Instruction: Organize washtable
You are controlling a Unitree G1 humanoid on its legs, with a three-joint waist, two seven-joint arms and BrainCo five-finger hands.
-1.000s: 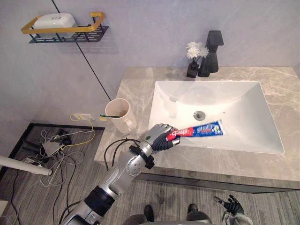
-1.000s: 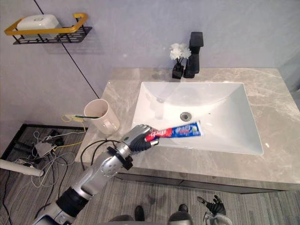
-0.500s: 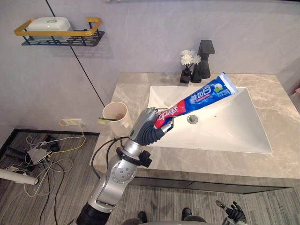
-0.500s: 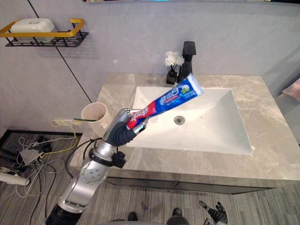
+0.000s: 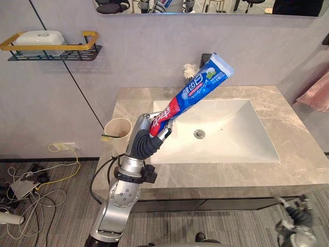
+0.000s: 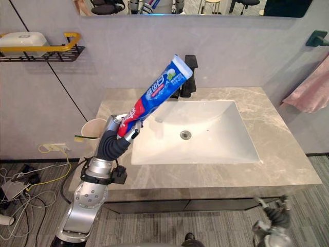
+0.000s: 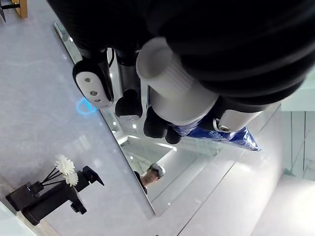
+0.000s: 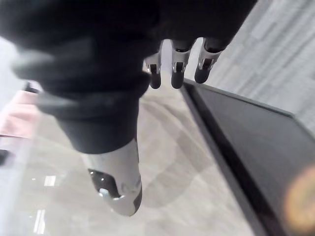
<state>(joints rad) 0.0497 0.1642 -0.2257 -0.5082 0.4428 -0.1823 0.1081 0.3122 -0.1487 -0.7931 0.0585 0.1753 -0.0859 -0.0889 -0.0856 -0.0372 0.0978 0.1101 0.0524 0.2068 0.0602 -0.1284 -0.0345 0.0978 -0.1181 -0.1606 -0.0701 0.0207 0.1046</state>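
Over the marble washtable [image 5: 294,128], left hand [image 5: 148,138] grips a tilted toothpaste tube [image 5: 198,90].

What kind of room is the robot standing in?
Most likely a bathroom. There is a white sink set in a stone-look counter with a black faucet behind it, a mirror on the wall above, and the left hand holds a toothpaste tube.

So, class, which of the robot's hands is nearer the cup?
Left. The left hand, gripping the toothpaste, is up beside the cup at the counter's left end; the right hand is raised in front of the counter's opposite front corner.
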